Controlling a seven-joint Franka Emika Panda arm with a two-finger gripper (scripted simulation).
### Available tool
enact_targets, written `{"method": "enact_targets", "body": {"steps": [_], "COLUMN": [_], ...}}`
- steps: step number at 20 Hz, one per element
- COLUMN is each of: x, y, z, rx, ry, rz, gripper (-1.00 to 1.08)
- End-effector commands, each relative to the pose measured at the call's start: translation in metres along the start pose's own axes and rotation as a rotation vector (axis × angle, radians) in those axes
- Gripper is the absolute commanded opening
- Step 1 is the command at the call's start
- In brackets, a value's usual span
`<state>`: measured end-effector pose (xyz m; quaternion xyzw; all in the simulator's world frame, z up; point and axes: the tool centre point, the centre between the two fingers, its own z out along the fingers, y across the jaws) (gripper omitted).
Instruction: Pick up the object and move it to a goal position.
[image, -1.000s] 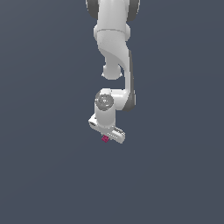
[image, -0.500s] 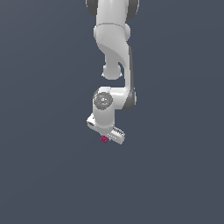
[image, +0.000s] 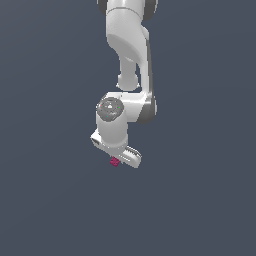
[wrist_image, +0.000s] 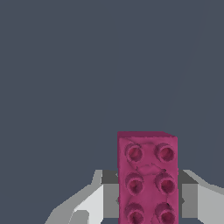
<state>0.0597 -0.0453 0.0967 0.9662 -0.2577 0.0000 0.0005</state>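
Note:
The object (wrist_image: 147, 175) is a small magenta-pink rectangular block with round studs on top. In the wrist view it fills the gap between my gripper (wrist_image: 147, 197) fingers, and a grey pad (wrist_image: 110, 197) lies against each long side. The gripper is shut on it. In the exterior view the object (image: 114, 161) shows as a tiny pink speck just under the white hand, with my gripper (image: 117, 159) pointing down over it. The fingers themselves are hidden by the hand there. Whether the block rests on the surface or hangs above it cannot be told.
The white arm (image: 131, 55) comes down from the top of the exterior view to the wrist (image: 111, 109). All around lies a plain dark grey-blue surface (image: 200, 200) with no other objects, edges or markers in view.
The hand and the pink block have shifted very slightly toward the exterior view's left and downward. The grip looks the same.

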Motion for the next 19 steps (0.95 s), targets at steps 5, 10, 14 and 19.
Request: {"method": "enact_targets", "body": {"steps": [5, 10, 14, 19], "x": [0.027, 0.040, 0.046, 0.048], "y": [-0.006, -0.009, -0.010, -0.011], "z": [-0.041, -0.058, -0.065, -0.068], "rx": [0.000, 0.000, 0.001, 0.001], "ry": [0.000, 0.000, 0.000, 0.000], "rz": [0.000, 0.000, 0.000, 0.000], "gripper": [-1.00, -1.00, -1.00, -1.00]}}
